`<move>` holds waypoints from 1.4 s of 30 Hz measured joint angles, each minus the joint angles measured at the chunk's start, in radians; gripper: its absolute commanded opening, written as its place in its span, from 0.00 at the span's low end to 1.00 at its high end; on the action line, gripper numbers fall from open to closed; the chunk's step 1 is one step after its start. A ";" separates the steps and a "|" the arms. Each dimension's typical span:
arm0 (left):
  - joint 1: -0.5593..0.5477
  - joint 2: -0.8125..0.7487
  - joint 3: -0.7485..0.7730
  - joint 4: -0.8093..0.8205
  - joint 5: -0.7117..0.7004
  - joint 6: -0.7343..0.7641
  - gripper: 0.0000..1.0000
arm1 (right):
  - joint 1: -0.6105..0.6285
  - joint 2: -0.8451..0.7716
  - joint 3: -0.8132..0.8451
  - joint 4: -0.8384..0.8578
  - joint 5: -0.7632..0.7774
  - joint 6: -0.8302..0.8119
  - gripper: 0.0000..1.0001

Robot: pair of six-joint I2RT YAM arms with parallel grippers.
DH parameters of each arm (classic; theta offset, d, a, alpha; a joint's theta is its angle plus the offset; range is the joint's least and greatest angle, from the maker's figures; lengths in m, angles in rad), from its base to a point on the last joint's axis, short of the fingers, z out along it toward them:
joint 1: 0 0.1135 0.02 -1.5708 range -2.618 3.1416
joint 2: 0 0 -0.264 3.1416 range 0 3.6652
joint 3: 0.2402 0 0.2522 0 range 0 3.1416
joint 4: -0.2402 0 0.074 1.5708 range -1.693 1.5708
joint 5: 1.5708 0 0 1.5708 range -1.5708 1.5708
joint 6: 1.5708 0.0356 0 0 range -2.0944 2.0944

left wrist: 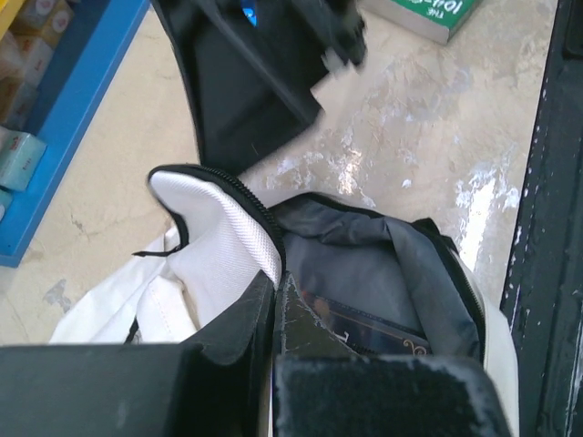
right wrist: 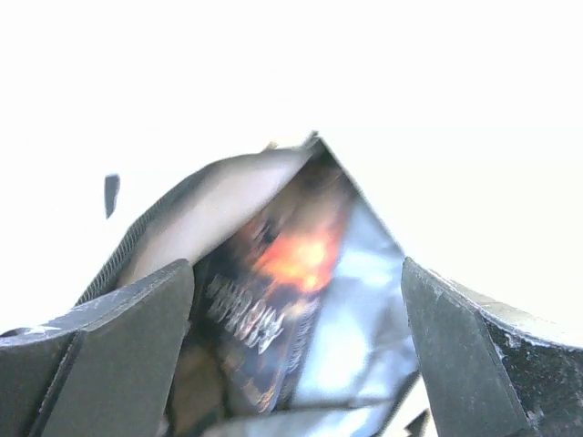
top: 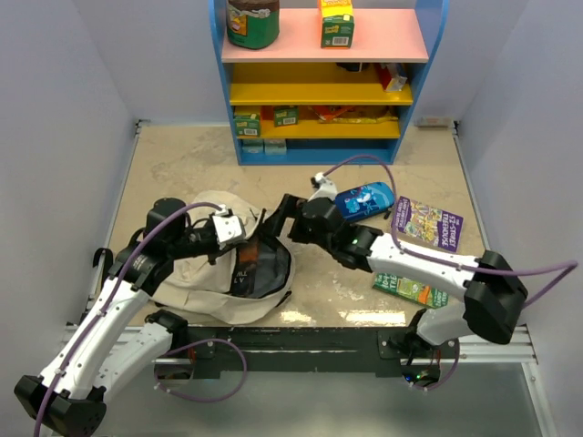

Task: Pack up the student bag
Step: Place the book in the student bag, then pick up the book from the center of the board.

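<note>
The student bag, cream canvas with a dark grey lining, lies open on the table in front of the left arm. My left gripper is shut on the bag's zippered rim and holds the mouth up. Inside lies a dark book, its cover showing an orange glow. My right gripper stands open just at the bag's mouth, its jaws wide apart on either side of that book and touching nothing. The right gripper's black body shows above the bag's mouth.
A blue pencil case lies behind the right wrist. A purple book and a green book lie to the right. A blue shelf unit with boxes stands at the back. A black rail runs along the near edge.
</note>
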 measured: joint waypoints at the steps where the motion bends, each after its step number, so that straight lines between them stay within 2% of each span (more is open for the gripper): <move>1: 0.000 0.000 0.001 -0.008 0.000 0.011 0.00 | -0.014 -0.018 0.005 -0.029 0.036 -0.005 0.99; 4: 0.000 0.000 0.001 -0.023 -0.001 0.039 0.00 | -0.114 -0.059 0.023 -0.177 0.130 -0.013 0.99; 9: -0.001 -0.001 0.001 -0.036 0.000 0.053 0.00 | -0.406 -0.077 0.024 -0.402 0.216 -0.017 0.99; 11: -0.001 -0.001 0.001 -0.037 0.000 0.060 0.00 | -0.480 -0.079 0.025 -0.499 0.263 -0.016 0.99; 17: -0.001 -0.001 0.001 -0.038 0.002 0.062 0.00 | -0.495 -0.087 0.021 -0.684 0.350 -0.011 0.99; 21: -0.001 -0.001 0.001 -0.038 0.004 0.062 0.00 | -0.500 -0.075 -0.003 -0.720 0.366 -0.012 0.99; 26: -0.001 -0.001 0.001 -0.040 0.008 0.062 0.00 | -0.514 0.067 -0.004 -0.725 0.372 -0.021 0.98; 32: -0.001 -0.001 0.001 -0.050 0.011 0.065 0.00 | -0.518 0.213 -0.006 -0.716 0.367 -0.039 0.89; 35: -0.001 -0.001 0.001 -0.055 0.012 0.069 0.00 | -0.520 0.208 -0.006 -0.717 0.362 -0.044 0.69; 36: -0.001 -0.001 0.001 -0.055 0.013 0.069 0.00 | -0.523 0.208 -0.006 -0.717 0.360 -0.047 0.59; 39: -0.001 0.000 0.001 -0.054 0.016 0.069 0.00 | -0.532 0.205 -0.011 -0.717 0.354 -0.061 0.47; 42: -0.001 0.002 0.001 -0.053 0.017 0.069 0.00 | -0.540 0.189 -0.027 -0.715 0.348 -0.076 0.43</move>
